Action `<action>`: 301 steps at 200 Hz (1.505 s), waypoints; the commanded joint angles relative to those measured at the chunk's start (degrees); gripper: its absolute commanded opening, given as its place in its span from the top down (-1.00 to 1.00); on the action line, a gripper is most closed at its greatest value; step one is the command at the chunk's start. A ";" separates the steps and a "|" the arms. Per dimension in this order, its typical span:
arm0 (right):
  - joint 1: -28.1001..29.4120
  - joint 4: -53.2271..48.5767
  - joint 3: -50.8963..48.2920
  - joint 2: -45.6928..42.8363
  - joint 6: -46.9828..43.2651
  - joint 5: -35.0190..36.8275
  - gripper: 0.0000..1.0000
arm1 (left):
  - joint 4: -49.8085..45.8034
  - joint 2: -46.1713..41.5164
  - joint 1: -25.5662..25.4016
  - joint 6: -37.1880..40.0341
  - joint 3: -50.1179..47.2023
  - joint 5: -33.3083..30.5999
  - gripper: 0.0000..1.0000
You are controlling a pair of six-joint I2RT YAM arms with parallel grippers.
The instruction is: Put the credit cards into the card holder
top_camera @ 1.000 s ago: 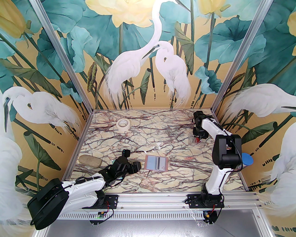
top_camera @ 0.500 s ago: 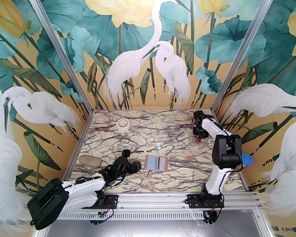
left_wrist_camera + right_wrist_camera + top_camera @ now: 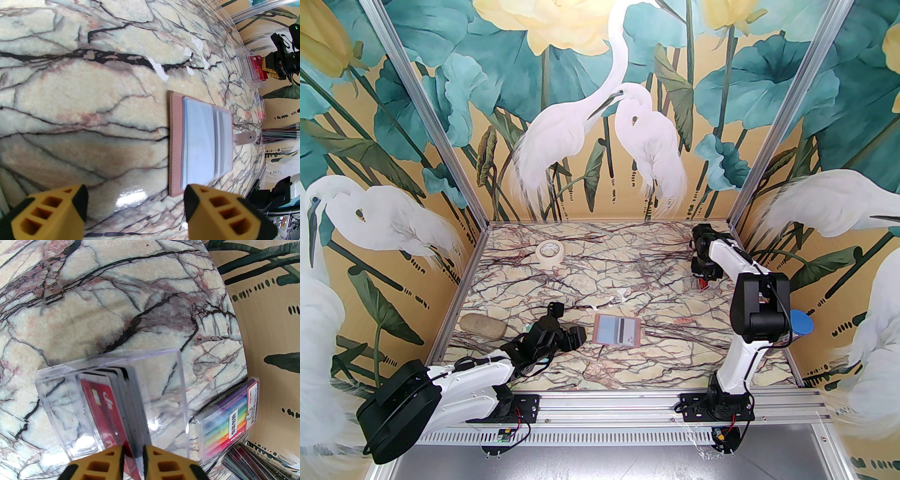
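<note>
Cards first: the credit cards (image 3: pixel 131 390) stood on edge in a clear plastic box (image 3: pixel 164 380) at the far right of the marble table (image 3: pixel 628 262), with a red card (image 3: pixel 103 408) facing out and grey and dark ones behind it. Your right gripper (image 3: pixel 133 458) was down over that box, its yellow fingers (image 3: pixel 164 465) drawn close together and pinching the near edge of the stack; how many cards sat in the pinch could not be told. A pack of coloured pens (image 3: pixel 229 425) lay just beside the box. The card holder (image 3: pixel 616 329) lay open and flat near the middle front of the table, well apart from the cards, pale blue pockets up, its snap tab (image 3: pixel 245 138) sticking out on the side away from your left gripper (image 3: pixel 133 199). That gripper hovered low just beside the holder, fingers spread wide, nothing between them.
</note>
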 commanded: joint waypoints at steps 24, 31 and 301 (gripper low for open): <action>-0.23 -1.32 1.64 -1.96 0.18 1.65 0.65 | -0.45 0.94 0.64 0.71 0.57 0.49 -0.45; -0.31 -1.23 1.55 -1.97 0.19 1.58 0.66 | -0.39 0.94 0.56 0.71 0.56 0.51 -0.45; -0.08 -3.33 1.65 -6.76 0.27 -3.25 0.97 | -0.10 1.74 0.80 0.71 0.76 1.03 -0.45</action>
